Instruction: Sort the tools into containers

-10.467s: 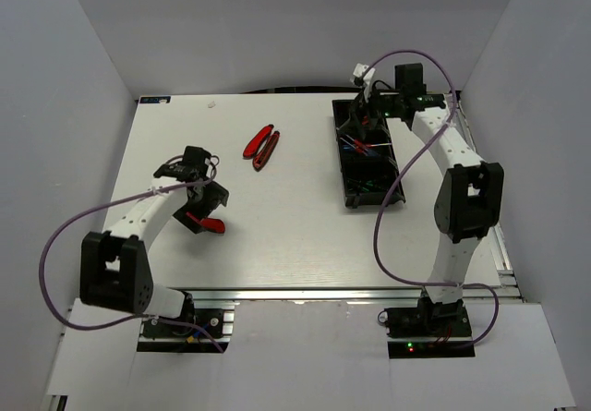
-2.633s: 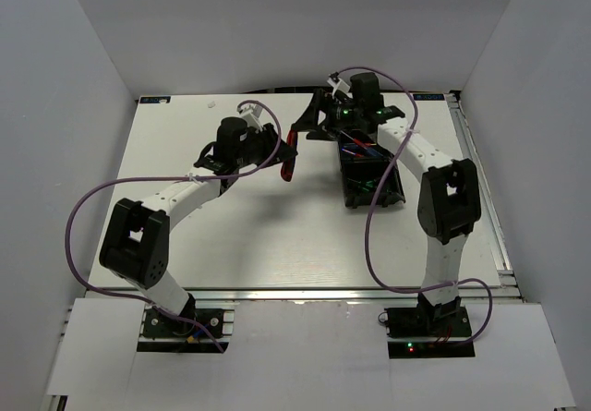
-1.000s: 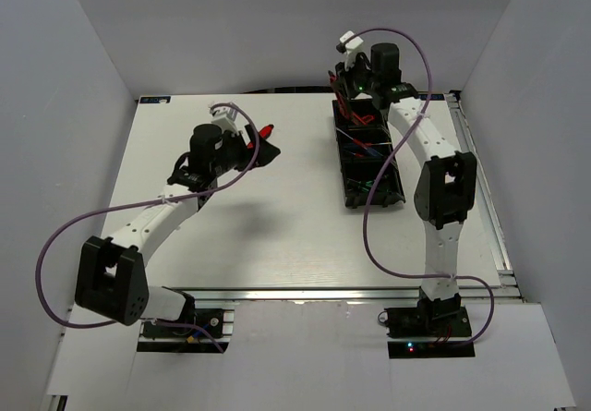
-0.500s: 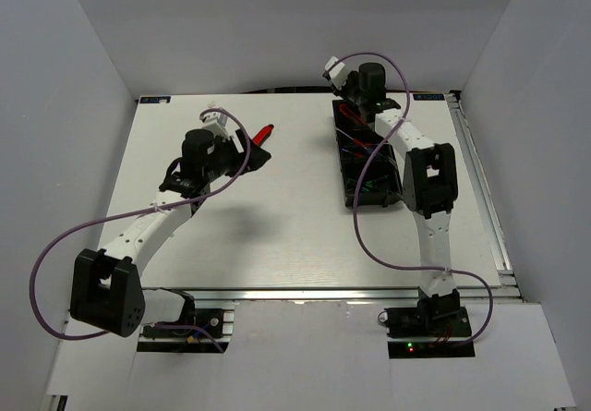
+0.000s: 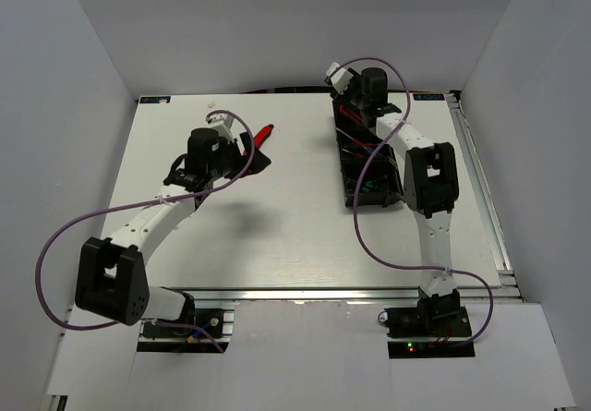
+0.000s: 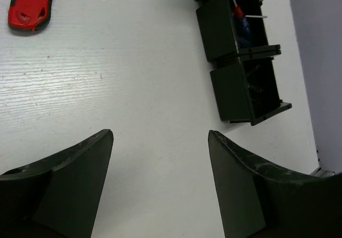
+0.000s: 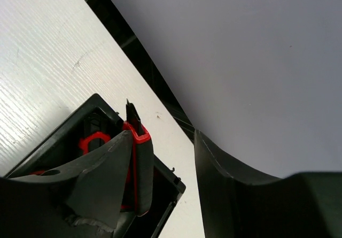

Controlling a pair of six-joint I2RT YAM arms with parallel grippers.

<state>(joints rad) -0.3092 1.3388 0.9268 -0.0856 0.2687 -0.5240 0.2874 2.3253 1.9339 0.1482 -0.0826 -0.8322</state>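
The black three-compartment tray (image 5: 377, 203) lies at the right, and shows in the left wrist view (image 6: 227, 91) and the right wrist view (image 7: 64, 141). My right gripper (image 5: 351, 106) (image 7: 163, 133) is open over the far compartment. A red-and-black utility knife stands in that compartment, leaning beside the left finger. Blue-and-red screwdrivers (image 6: 241, 21) lie in the middle compartment. A green tool (image 5: 369, 185) lies in the near one. Red-handled cutters (image 5: 262, 134) (image 6: 32, 5) lie on the table. My left gripper (image 5: 255, 157) (image 6: 160, 133) is open and empty just beside them.
White table with grey walls on three sides. A dark gap runs along the table's far edge behind the tray (image 7: 133, 40). The right arm's purple cable (image 5: 369, 208) hangs across the tray.
My right gripper has come down to the far compartment and the red-and-black utility knife now stands in it, the jaws apart. My left gripper has risen, turned and moved over to the red cutters.
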